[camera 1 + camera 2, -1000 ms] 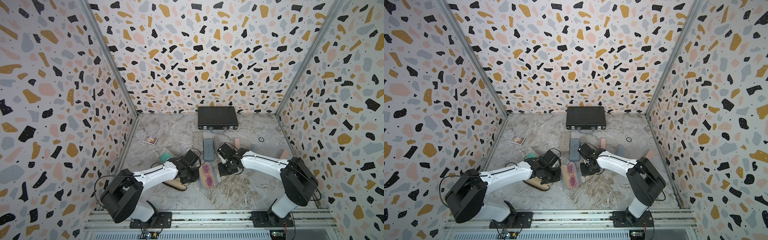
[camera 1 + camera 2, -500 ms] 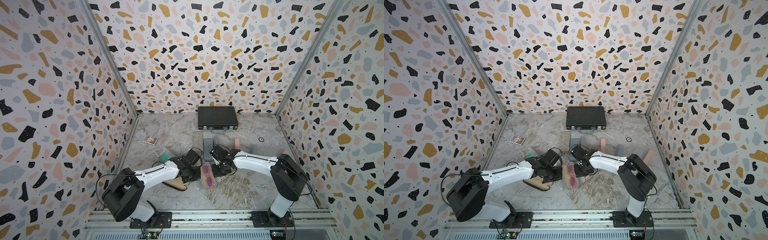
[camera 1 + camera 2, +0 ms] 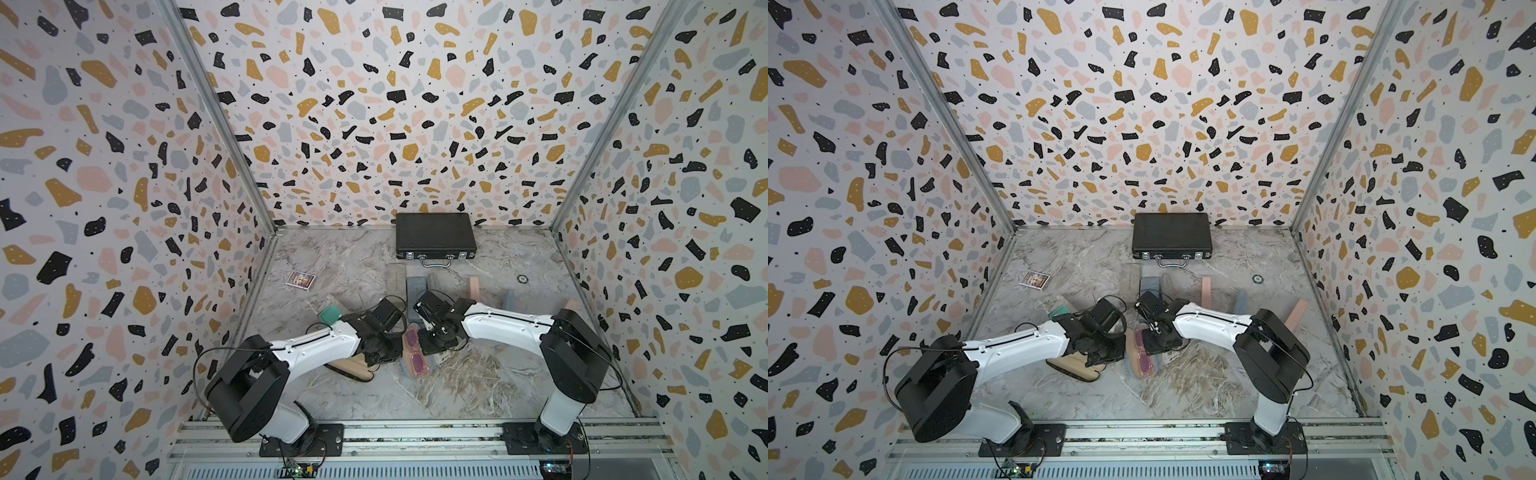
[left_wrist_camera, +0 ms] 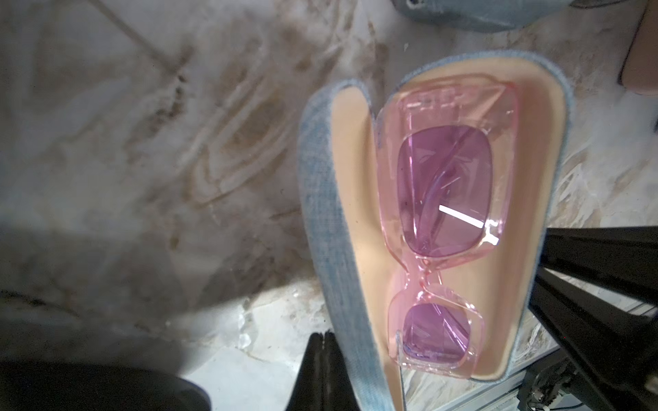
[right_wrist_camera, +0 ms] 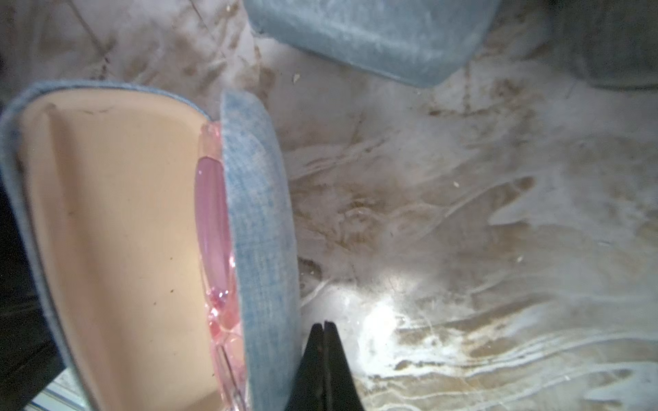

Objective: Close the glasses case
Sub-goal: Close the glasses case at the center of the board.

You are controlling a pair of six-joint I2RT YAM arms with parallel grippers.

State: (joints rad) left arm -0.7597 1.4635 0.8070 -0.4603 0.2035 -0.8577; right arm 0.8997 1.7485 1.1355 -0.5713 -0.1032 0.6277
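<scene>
— Where is the case found?

— The case [image 4: 322,199] is seen lying open on the table [image 3: 457,395], near the front middle, with its beige lining turned up. Pink glasses [image 4: 445,192] are laid inside the wider half.

— How is it placed relative to the grippers?

— It is set between them. The left gripper [image 4: 323,340] is held low just beside the outer denim wall of the narrower half. Whether this wall is touched cannot be told. The right gripper [image 5: 324,331] is held low at the opposite long side, just beside the denim wall against which the glasses are leaned. Contact cannot be told there either.

— Is anything gripped?

— No. On both grippers the jaws are pressed together, tip against tip, and they are closed on nothing. The case is left free on the table.

— What is seen further out?

— A second blue case [image 5: 374,35], closed, is lying just behind the open one. A beige case [image 3: 351,370] is partly covered by the left arm. A black briefcase [image 3: 435,235] is placed at the back wall, well apart from both grippers.
</scene>
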